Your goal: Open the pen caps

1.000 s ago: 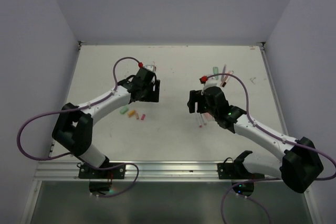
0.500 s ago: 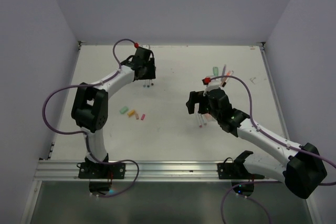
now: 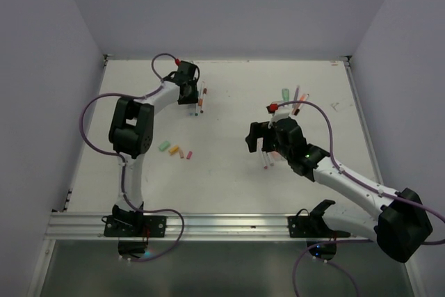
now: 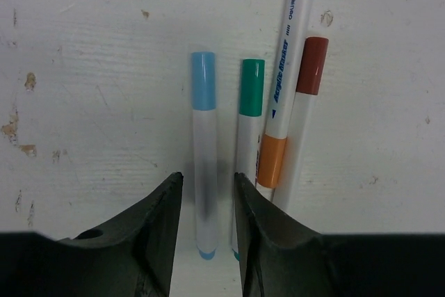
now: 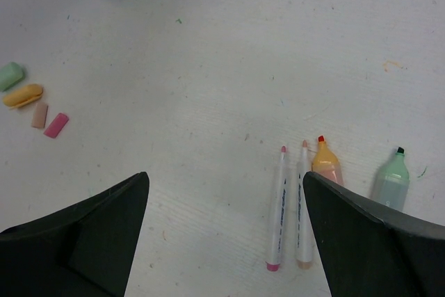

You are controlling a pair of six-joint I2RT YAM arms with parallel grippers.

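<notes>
Four capped pens [image 4: 288, 53] lie side by side ahead of the left gripper [image 4: 207, 182].
Its jaws stand narrow astride the pen with the blue cap [image 4: 203, 80], a sliver of table [image 4: 104, 67] showing each side. The right gripper [image 5: 224, 179] gapes wide and empty; uncapped pens [image 5: 277, 213] lie just ahead, four loose caps [image 5: 23, 95] far to its left.

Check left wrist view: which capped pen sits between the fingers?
The blue-capped pen, leftmost of the row; green, orange and maroon ones lie to its right.
</notes>
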